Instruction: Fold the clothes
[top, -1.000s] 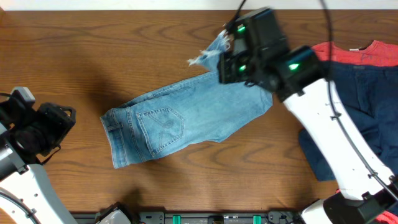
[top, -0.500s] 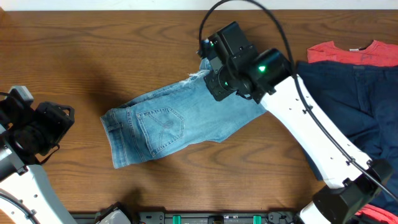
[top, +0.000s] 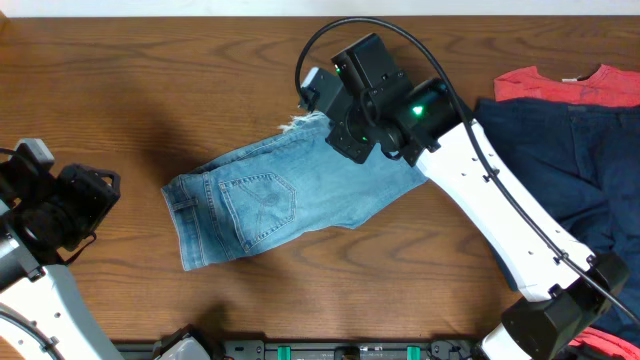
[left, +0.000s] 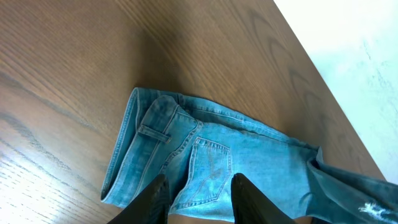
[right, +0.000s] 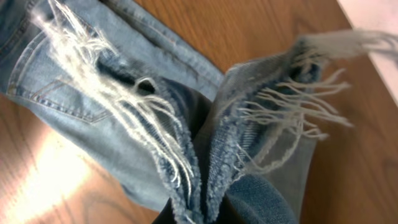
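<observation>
Near the far edge of the counter (top: 150, 80), the right claw (top: 315, 100) grips the jeans (top: 270, 195)
Light-blue jeans lie across the middle of the counter, waistband toward the left edge; the right claw is pinched tight on their frayed hems (right: 186, 155). The left claw (left: 200, 180) hangs near the left edge, fingers a little apart and empty. A navy garment (top: 580, 170) partly covers a coral-red T-shirt (top: 560, 85) at the far right corner

Overhead light was bright and even. In the right wrist view, glare washed the table (right: 43, 186) and the jeans (right: 249, 87) blurred.
</observation>
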